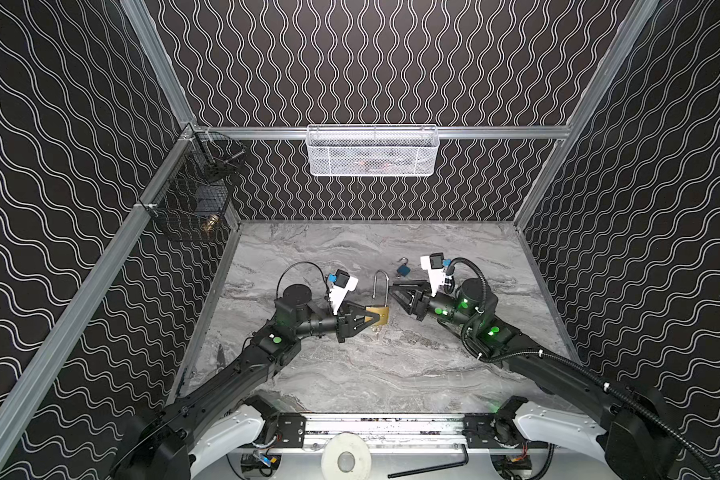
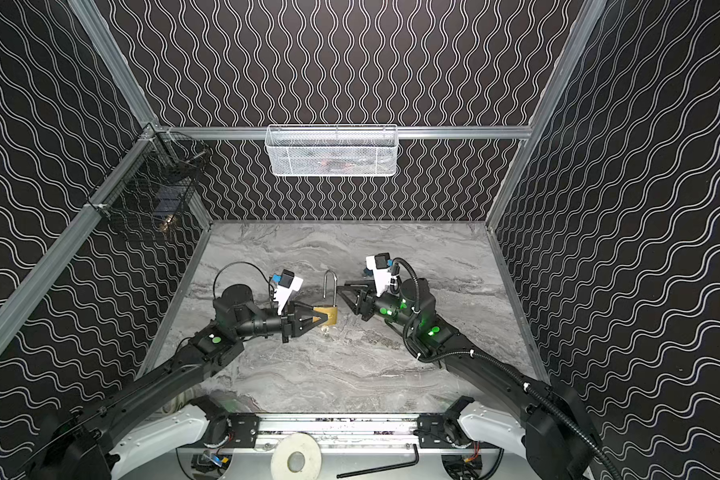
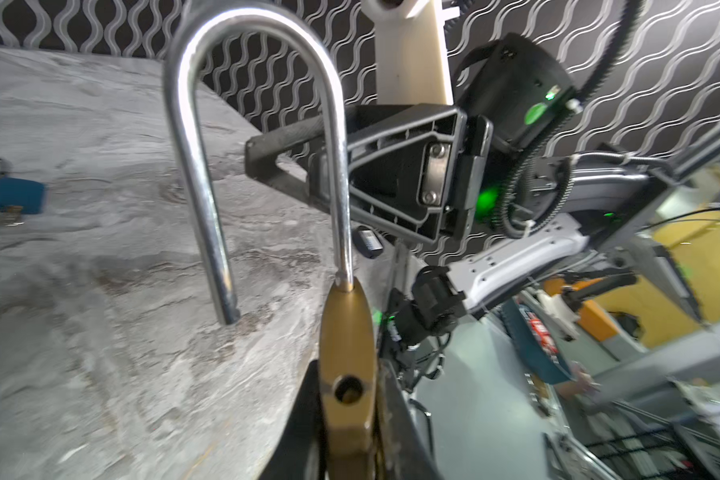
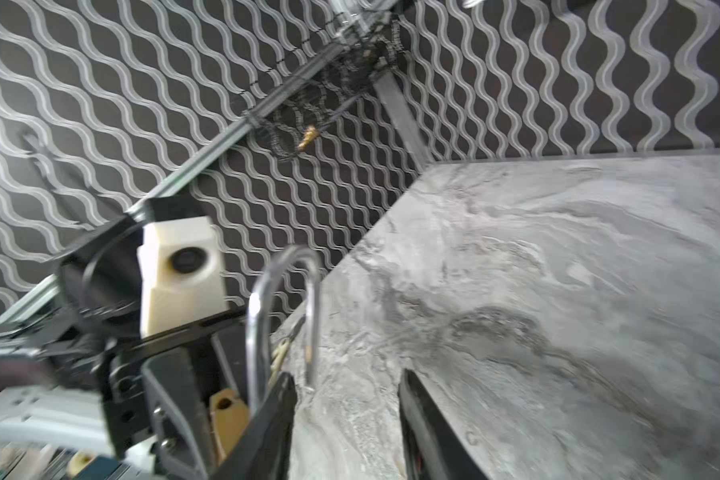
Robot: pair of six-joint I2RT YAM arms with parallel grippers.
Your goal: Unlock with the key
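My left gripper (image 1: pixel 374 318) (image 2: pixel 323 318) (image 3: pixel 348 415) is shut on the body of a brass padlock (image 1: pixel 381 313) (image 3: pixel 347 332), held well above the marble table. Its steel shackle (image 1: pixel 381 286) (image 3: pixel 208 166) (image 4: pixel 258 316) stands swung open: one leg is free of the body, and the hole it leaves (image 3: pixel 348 388) is empty. A small key (image 1: pixel 376 328) (image 2: pixel 326 331) hangs under the lock body. My right gripper (image 1: pixel 395 293) (image 2: pixel 342 293) (image 4: pixel 346 378) sits just right of the shackle, open, with only bare table between its fingers.
A small blue padlock (image 1: pixel 403 270) (image 3: pixel 15 201) lies on the table behind the right gripper. A white mesh basket (image 1: pixel 371 151) hangs on the back wall and a black wire basket (image 1: pixel 192 195) on the left wall. A hex key (image 1: pixel 429 465) lies by the front rail.
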